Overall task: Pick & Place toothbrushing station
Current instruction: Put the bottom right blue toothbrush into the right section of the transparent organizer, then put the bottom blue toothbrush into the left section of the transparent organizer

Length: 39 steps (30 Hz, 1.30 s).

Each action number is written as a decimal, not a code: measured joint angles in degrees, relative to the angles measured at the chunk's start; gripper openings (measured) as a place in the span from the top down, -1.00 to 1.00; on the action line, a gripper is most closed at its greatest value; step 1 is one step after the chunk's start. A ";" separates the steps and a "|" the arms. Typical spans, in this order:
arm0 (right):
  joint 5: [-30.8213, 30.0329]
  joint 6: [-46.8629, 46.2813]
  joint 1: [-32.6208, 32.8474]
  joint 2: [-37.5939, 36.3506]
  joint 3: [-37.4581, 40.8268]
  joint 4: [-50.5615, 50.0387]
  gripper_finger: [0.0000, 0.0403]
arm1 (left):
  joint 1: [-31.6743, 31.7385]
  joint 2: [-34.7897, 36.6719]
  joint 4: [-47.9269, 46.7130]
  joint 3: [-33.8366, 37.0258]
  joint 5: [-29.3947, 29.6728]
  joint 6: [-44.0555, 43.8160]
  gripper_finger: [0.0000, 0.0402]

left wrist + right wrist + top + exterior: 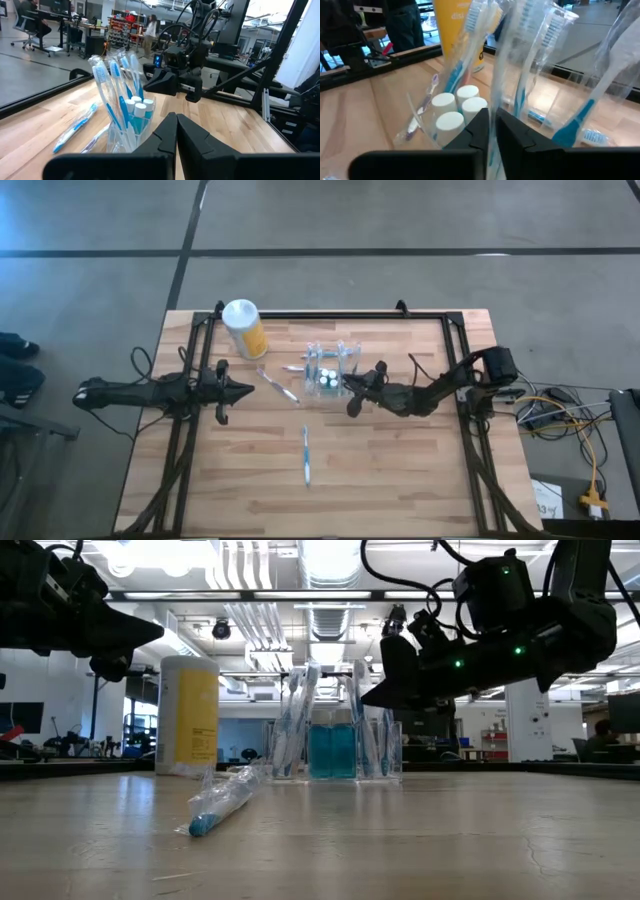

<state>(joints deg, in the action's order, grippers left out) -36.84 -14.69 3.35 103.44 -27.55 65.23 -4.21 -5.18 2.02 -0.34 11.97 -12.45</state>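
The clear box-shaped holder (331,356) stands on its base on the table, right of centre. It holds several wrapped blue toothbrushes and four white-capped tubes (456,107). It also shows in the low view (392,750) and the left wrist view (120,140). My right gripper (352,388) is at the holder's right side, at the height of the brush tops (372,700), shut on a wrapped toothbrush (520,75). My left gripper (248,391) is shut and empty above the table, left of the holder. My right gripper pinches the clear wrapper of an upright toothbrush (493,97) between its two fingers, above the holder's rim. The fingers come from the table's right, slanting down. The brush stands in the holder. Whether the brush itself is between the fingers, I cannot tell.
A yellow canister with a white lid (244,328) stands at the far side, left of the holder. A wrapped toothbrush (279,387) lies between my left gripper and the holder. Another blue one (306,454) lies nearer the front edge.
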 joint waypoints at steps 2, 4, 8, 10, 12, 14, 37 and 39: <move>0.00 0.01 0.07 -0.61 -0.04 -0.42 0.73 | 0.00 0.01 -0.02 0.00 -0.02 0.04 0.94; -0.02 0.01 0.07 -1.34 -0.02 -0.85 0.61 | 0.00 0.01 -0.02 0.00 -0.02 0.11 0.94; -0.06 0.27 0.09 -4.39 0.00 -2.51 0.39 | 0.00 -0.01 0.00 0.00 -0.10 0.10 0.94; -0.07 0.27 0.24 -6.59 0.03 -4.50 0.31 | 0.00 -0.01 -0.02 0.00 -0.32 0.07 0.94; -0.05 0.42 0.86 -9.67 0.07 -7.23 0.26 | 0.00 -0.01 -0.04 0.00 -0.57 0.07 0.94; 0.65 2.33 1.92 -13.78 0.09 -10.62 0.23 | 0.00 -0.01 -0.07 0.00 -1.12 0.04 0.94; 13.28 10.92 5.01 -70.33 10.61 -45.35 0.96 | -0.02 -0.30 -0.59 0.00 -8.35 -4.41 0.94; 11.81 11.38 5.02 -73.17 14.14 -44.39 0.96 | -0.02 -0.31 -0.61 0.00 -8.37 -5.20 0.94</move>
<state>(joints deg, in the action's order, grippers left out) -25.03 -3.31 8.38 30.27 -13.41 20.83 -4.23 -5.49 1.41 -0.34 3.60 -17.65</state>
